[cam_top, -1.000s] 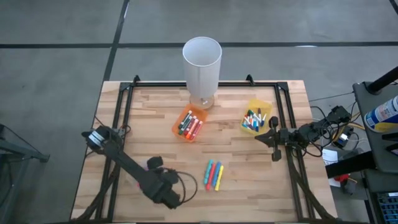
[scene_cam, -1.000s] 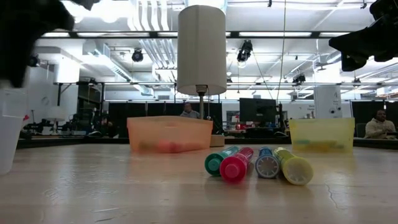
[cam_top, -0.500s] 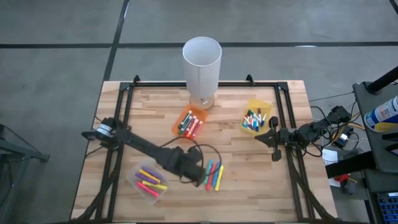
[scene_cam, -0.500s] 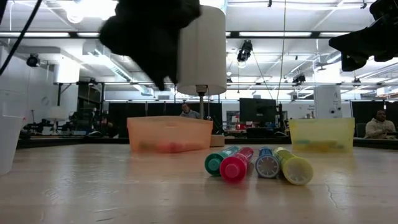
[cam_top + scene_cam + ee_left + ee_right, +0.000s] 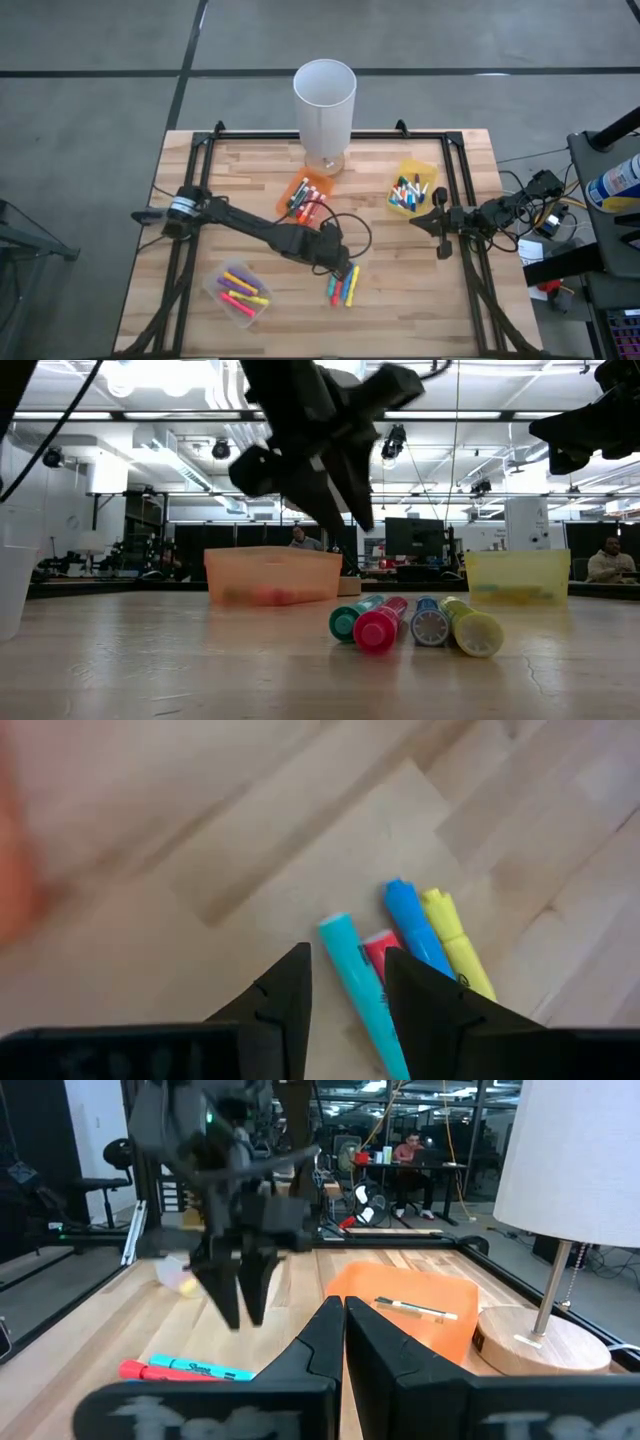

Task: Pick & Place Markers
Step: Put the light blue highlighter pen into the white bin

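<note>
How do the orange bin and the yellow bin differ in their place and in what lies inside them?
The orange bin sits near the table's middle, by the white cylinder; the yellow bin sits nearer the right gripper. The orange one holds mostly red and orange markers; the yellow one mostly blue. Both are small and see-through.

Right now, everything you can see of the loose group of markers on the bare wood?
The loose markers are four short capped plastic pens, teal, red, blue and yellow, lying flat side by side on the wooden table, packed close and roughly parallel. In the low view their cap ends face the camera. The left tool hovers just above them, fingers apart, the teal marker between them, not yet gripped.
</note>
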Controlling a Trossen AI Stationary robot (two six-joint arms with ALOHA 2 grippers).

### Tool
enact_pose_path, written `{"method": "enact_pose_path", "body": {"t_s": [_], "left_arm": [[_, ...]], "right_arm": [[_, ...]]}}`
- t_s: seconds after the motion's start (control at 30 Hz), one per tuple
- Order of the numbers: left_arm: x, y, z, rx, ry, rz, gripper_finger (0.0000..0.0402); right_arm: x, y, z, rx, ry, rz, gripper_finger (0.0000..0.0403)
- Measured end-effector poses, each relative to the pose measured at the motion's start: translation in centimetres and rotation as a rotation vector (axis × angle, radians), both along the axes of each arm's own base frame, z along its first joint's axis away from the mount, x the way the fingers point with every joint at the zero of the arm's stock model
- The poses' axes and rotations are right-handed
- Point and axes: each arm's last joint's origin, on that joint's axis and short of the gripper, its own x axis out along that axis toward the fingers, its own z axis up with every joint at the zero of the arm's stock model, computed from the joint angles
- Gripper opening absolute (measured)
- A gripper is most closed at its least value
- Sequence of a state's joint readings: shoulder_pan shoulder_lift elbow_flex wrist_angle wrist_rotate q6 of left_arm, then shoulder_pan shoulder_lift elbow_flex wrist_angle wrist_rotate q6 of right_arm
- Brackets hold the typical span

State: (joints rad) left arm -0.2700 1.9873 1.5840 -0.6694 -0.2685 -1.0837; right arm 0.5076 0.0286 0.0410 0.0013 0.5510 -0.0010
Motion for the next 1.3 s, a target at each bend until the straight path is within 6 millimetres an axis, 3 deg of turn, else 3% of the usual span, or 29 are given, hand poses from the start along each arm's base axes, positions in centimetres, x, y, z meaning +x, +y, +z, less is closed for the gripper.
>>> {"method": "enact_pose_path", "body": {"t_s": [0.27,0.4,1.0,1.3], "left_arm": [[1.3,-1.0,-1.5,-0.043,-0.068,-0.014,0.0122],[1.5,-1.6,-3.3,-0.038,-0.032,-0.024,0.0122],[1.3,-3.0,-6.7,-0.026,0.068,-0.039,0.0122],[0.2,-3.7,-7.1,0.005,0.175,-0.113,0.0115]], "right_arm": [[0.0,0.0,0.0,-0.001,0.001,0.0,0.0009],[0.0,0.0,0.0,-0.001,0.002,0.0,0.0009],[0.0,0.0,0.0,-0.001,0.002,0.0,0.0009],[0.0,0.0,0.0,-0.002,0.004,0.0,0.0009]]}}
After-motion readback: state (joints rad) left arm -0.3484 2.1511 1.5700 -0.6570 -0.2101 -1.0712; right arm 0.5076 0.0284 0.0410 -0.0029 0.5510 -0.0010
